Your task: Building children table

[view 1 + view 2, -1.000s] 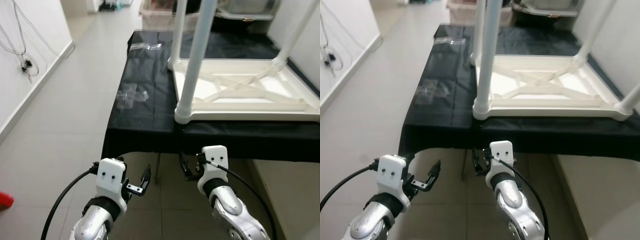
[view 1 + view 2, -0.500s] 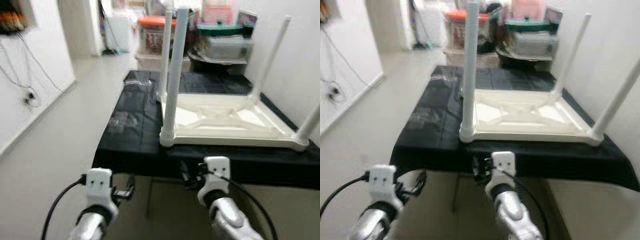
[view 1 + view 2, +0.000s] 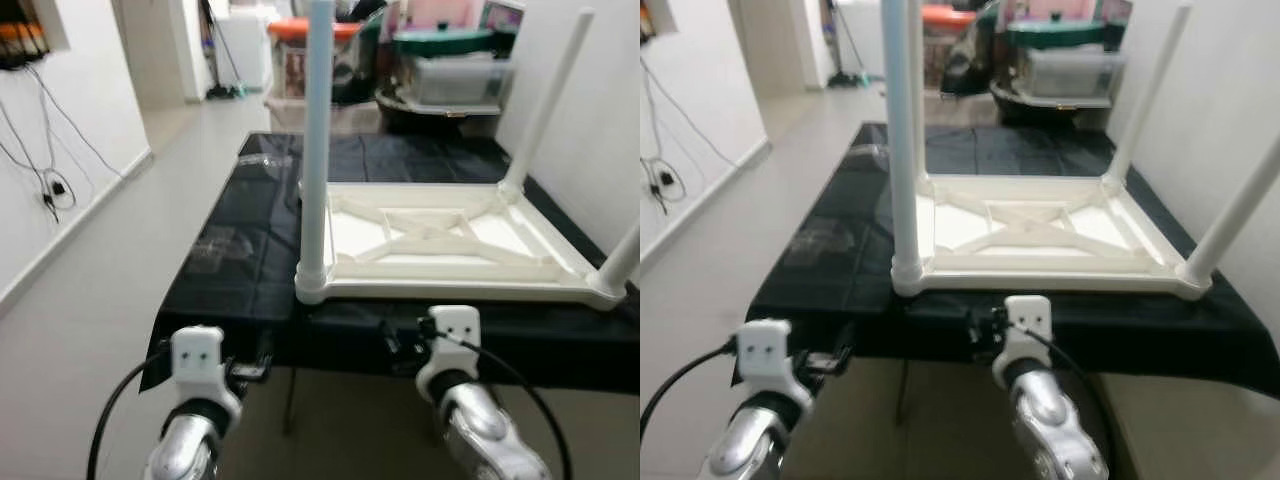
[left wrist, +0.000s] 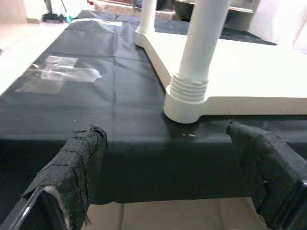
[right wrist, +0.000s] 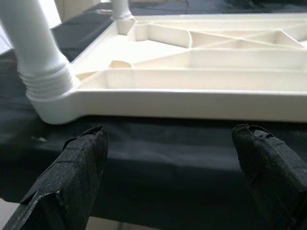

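A white children's table (image 3: 440, 240) lies upside down on a black-clothed table (image 3: 240, 275), its legs pointing up. The near-left leg (image 3: 317, 150) is screwed into its corner socket (image 4: 186, 103). My left gripper (image 3: 252, 371) hovers just before the cloth's front edge, below and left of that corner, open with nothing between its taped fingers (image 4: 79, 158). My right gripper (image 3: 396, 346) is also open and holds nothing, level with the front edge and facing the white frame (image 5: 192, 98).
Strips of clear tape are stuck to the cloth left of the white table. Storage bins (image 3: 300, 60) and boxes stand behind. A white wall runs along the right; open floor (image 3: 90, 300) lies to the left, with cables (image 3: 50, 180) on the left wall.
The whole picture has shifted as the camera tilted up and moved. Both grippers remain open and low before the cloth's front edge, now a little closer to it.
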Robot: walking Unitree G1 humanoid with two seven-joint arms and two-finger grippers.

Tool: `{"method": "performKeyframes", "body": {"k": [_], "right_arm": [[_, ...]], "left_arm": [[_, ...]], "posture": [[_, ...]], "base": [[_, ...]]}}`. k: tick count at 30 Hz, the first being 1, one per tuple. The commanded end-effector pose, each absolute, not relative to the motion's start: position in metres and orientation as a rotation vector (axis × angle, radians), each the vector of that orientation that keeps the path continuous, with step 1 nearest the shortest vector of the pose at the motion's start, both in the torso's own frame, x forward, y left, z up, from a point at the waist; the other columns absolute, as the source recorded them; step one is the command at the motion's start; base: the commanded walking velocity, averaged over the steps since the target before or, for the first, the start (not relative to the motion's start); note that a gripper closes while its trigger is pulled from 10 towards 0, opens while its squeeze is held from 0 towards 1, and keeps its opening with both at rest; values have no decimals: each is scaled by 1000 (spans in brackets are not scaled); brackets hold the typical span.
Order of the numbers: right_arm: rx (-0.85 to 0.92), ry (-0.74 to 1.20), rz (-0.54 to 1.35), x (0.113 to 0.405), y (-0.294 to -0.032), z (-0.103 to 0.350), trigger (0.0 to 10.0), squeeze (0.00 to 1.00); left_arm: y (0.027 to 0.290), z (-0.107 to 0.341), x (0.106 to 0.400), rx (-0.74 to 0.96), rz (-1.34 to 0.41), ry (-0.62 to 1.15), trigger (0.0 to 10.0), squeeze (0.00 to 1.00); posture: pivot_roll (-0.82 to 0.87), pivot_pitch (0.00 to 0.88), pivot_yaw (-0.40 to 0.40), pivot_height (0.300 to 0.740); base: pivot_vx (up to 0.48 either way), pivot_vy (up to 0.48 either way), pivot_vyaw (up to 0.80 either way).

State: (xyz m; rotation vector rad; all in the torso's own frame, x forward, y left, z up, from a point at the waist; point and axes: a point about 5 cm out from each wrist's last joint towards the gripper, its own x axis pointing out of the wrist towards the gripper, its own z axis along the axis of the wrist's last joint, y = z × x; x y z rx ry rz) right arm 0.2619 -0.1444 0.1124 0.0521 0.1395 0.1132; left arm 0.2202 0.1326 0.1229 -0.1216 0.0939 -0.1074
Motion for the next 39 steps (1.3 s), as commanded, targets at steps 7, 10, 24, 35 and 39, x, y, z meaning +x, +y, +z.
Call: {"method": "performKeyframes", "body": {"k": [7, 10, 24, 35, 39], "right_arm": [[73, 141, 170, 252, -127, 110, 10000, 0], [58, 139, 173, 251, -124, 108, 10000, 0], [43, 141, 158, 255, -124, 104, 10000, 0], [56, 149, 167, 257, -122, 102, 10000, 0], [59, 134, 166, 257, -122, 103, 10000, 0]], "left_arm": [[122, 108, 214, -50, -193, 147, 10000, 0], [121, 107, 217, -45, -201, 143, 10000, 0], [118, 107, 223, -1, -207, 130, 10000, 0], [118, 107, 226, 17, -201, 118, 10000, 0], [118, 108, 227, 19, -203, 107, 10000, 0]], "posture": [[87, 0, -50, 740], [87, 0, -47, 740], [77, 0, -41, 740], [78, 0, -41, 740], [76, 0, -36, 740]], "base": [[-180, 0, 0], [-360, 0, 0], [-298, 0, 0], [0, 0, 0], [0, 0, 0]]}}
